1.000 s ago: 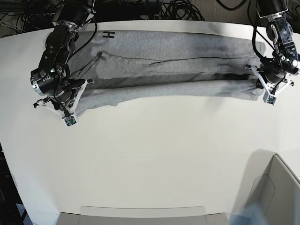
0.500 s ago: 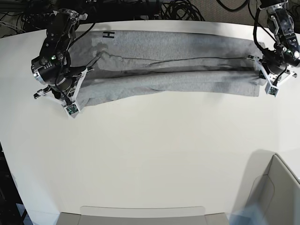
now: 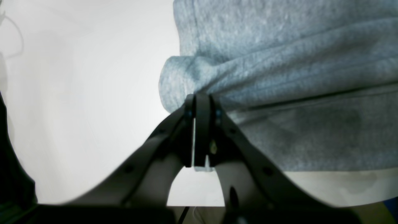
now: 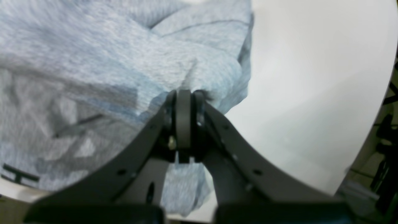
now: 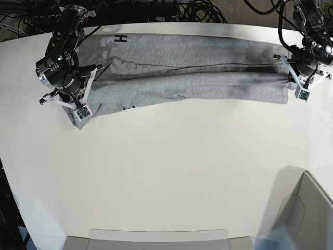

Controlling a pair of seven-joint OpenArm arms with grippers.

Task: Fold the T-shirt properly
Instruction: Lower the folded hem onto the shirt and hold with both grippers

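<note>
The heather-grey T-shirt (image 5: pixel 192 73) lies as a long folded band across the far part of the white table (image 5: pixel 166 166), with a black letter on it near the far left. My right gripper (image 5: pixel 91 78) is at the shirt's left end. In the right wrist view it (image 4: pixel 183 96) is shut on a bunched fold of the T-shirt (image 4: pixel 93 62). My left gripper (image 5: pixel 290 78) is at the shirt's right end. In the left wrist view it (image 3: pixel 200 99) is shut on a rolled edge of the T-shirt (image 3: pixel 279 62).
A pale open box (image 5: pixel 307 208) stands at the near right corner. A flat tray edge (image 5: pixel 156 237) runs along the near side. Black cables (image 5: pixel 197 10) lie beyond the table's far edge.
Both grippers have moved toward the table's far edge, pulling the shirt's near fold with them. The raised fold is still held up and the band lies flatter and tauter.
</note>
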